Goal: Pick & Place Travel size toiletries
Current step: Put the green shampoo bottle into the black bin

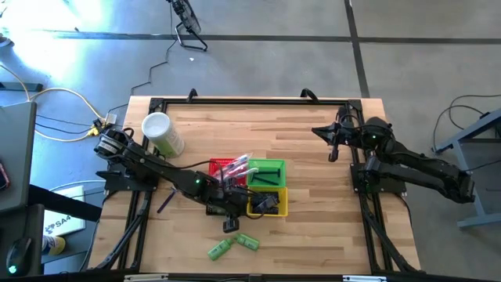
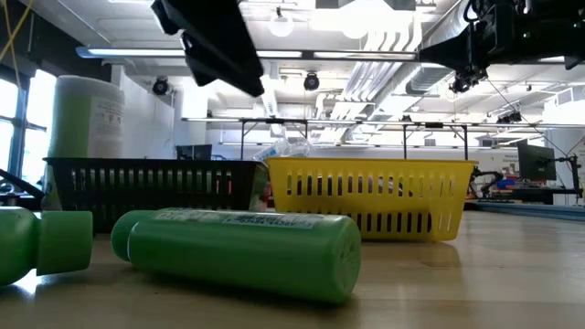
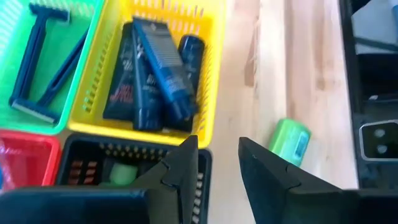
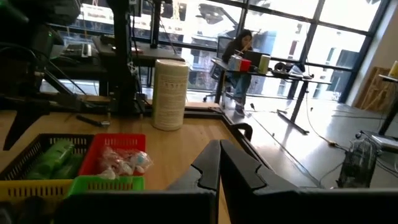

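Two green mini bottles (image 1: 219, 249) (image 1: 248, 241) lie on their sides on the table near its front edge; one of them shows in the left wrist view (image 3: 289, 142). Dark tubes (image 3: 155, 68) lie in the yellow basket (image 3: 208, 118). A green bottle (image 3: 121, 174) lies in the black basket (image 3: 81, 163). My left gripper (image 3: 217, 146) hovers open over the black basket's edge with nothing between its fingers (image 1: 233, 202). My right gripper (image 4: 219, 168) is shut and waits raised at the table's far right (image 1: 333, 145).
A green basket (image 3: 12, 68) holds blue razors, and a red basket (image 1: 225, 168) holds wrapped items. A white and green canister stands at the far left. A thin dark stick (image 1: 164, 202) lies on the table left of the baskets. Bare wood lies right of the baskets.
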Tool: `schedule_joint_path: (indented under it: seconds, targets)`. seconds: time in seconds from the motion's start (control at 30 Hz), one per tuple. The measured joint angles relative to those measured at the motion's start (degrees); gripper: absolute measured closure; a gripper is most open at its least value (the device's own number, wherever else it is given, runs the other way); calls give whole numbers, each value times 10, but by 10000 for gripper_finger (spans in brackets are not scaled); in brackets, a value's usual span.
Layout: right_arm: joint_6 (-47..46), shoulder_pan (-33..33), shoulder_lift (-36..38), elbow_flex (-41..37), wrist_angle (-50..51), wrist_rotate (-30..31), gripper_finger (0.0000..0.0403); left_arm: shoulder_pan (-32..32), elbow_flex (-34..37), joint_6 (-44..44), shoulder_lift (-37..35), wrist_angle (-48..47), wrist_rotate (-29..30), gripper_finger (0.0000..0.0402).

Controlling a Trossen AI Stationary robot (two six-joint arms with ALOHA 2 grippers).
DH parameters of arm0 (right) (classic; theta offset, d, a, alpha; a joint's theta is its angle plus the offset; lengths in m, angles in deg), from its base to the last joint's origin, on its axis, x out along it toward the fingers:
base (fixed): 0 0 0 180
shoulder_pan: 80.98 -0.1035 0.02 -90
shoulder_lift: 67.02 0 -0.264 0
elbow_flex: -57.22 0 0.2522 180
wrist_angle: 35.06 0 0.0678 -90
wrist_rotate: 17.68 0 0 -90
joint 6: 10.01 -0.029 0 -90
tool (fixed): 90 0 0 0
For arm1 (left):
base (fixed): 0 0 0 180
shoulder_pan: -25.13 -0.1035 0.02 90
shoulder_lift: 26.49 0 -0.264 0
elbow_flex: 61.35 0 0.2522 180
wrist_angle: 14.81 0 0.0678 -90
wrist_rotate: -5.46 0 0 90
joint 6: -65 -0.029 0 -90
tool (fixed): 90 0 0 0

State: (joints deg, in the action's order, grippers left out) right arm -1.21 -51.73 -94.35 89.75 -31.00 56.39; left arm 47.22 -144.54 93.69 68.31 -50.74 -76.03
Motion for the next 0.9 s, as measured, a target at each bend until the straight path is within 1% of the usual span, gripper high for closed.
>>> schedule_joint_path:
  seconds: [0.2,0.33,0.47,0.57,0.7,0.8,0.9]
  targets:
    - [-1,0,0,0,-12,-8,400,0,0,-1,0,34,0,289]
    - [-19,0,0,0,-8,-13,400,0,0,-5,0,33,3,289]
    - [-22,0,0,0,-8,-39,400,0,0,-5,0,32,23,289]
    - [-22,0,0,0,-8,-54,400,0,0,0,0,32,26,289]
    - [-21,0,0,0,-2,-57,400,0,0,3,0,32,26,288]
    - [-21,0,0,0,5,-57,400,-7,0,24,0,26,23,274]
    - [-25,0,0,0,13,-67,400,-20,0,42,0,5,17,243]
